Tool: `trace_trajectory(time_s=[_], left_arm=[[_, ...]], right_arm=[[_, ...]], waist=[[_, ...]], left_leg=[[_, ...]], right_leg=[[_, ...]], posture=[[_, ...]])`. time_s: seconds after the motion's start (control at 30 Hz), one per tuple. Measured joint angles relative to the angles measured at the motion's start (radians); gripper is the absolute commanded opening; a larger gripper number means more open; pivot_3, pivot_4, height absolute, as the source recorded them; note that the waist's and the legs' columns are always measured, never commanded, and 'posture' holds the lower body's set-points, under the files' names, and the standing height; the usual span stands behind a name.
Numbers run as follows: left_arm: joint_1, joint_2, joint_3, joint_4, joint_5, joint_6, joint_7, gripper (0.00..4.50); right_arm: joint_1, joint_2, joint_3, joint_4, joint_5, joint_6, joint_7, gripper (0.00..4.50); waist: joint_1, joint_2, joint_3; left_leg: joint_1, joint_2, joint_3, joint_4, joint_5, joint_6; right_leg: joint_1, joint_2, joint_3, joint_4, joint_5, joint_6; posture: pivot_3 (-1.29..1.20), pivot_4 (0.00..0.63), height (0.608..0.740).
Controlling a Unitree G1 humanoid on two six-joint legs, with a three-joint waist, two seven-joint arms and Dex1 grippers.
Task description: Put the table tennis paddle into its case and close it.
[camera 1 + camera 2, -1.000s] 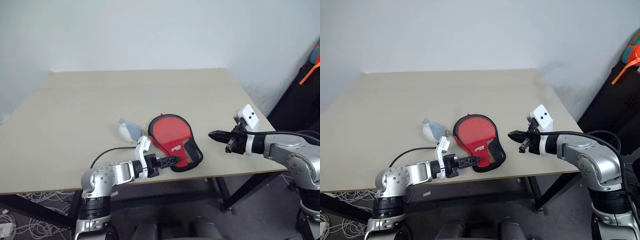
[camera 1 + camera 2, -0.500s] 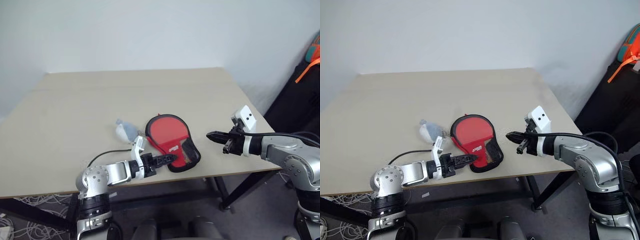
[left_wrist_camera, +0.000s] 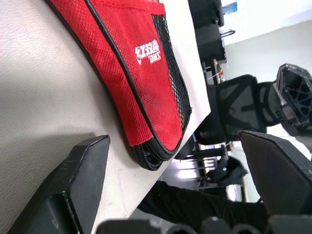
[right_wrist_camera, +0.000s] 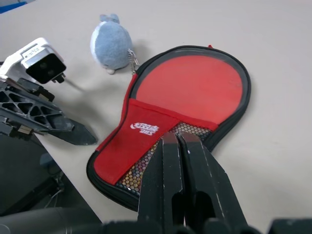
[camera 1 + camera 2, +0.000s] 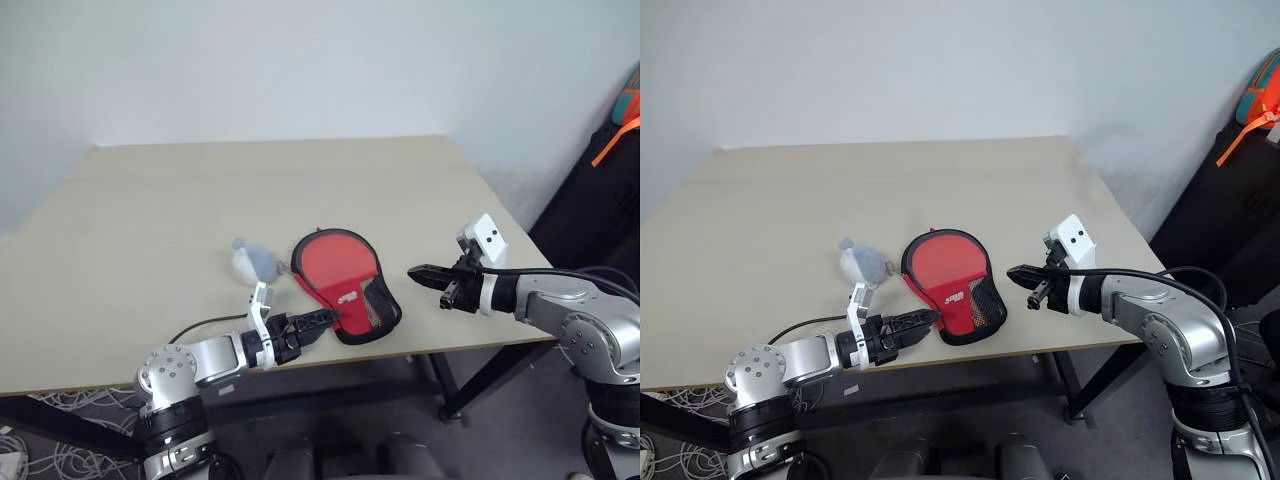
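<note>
Right wrist view: case [image 4: 187,92] just beyond the right tool [image 4: 174,146], fingers together

case [image 5: 345,280] on table [image 5: 150,220], near front edge | plush lump [image 5: 253,261] just left of case

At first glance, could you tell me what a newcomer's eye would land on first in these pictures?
The red case stands out most, lying flat near the table's front edge, its zip looking still open along the left side. Just beside its round end sits a small grey-white plush lump. The left gripper has its fingers open at the case's narrow end, while the right gripper, fingers shut, hangs to the case's other side.
</note>
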Motion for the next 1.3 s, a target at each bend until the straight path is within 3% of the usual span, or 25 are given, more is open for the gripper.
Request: trace_trajectory(time_s=[0.73,1.3], left_arm=[[-0.150,-0.100,0.076,0.136,-0.051,0.021,0.278,4.49],[-0.187,-0.143,0.074,0.138,-0.020,0.017,0.351,4.49]], right_arm=[[0.019,0.038,0.005,-0.032,0.001,0.018,-0.046,0.00],[0.009,0.077,0.025,-0.031,0.001,0.022,-0.068,0.00]], waist=[[0.009,0.001,-0.001],[0.009,0.002,-0.002]], left_leg=[[0.000,-0.004,-0.004,0.001,-0.001,-0.003],[0.000,-0.004,-0.005,0.001,-0.002,-0.003]], right_leg=[[0.003,-0.001,0.000,-0.002,0.000,0.000],[0.003,-0.001,0.000,-0.003,0.000,0.000]], posture=[[0.00,0.000,0.739],[0.00,0.000,0.739]])
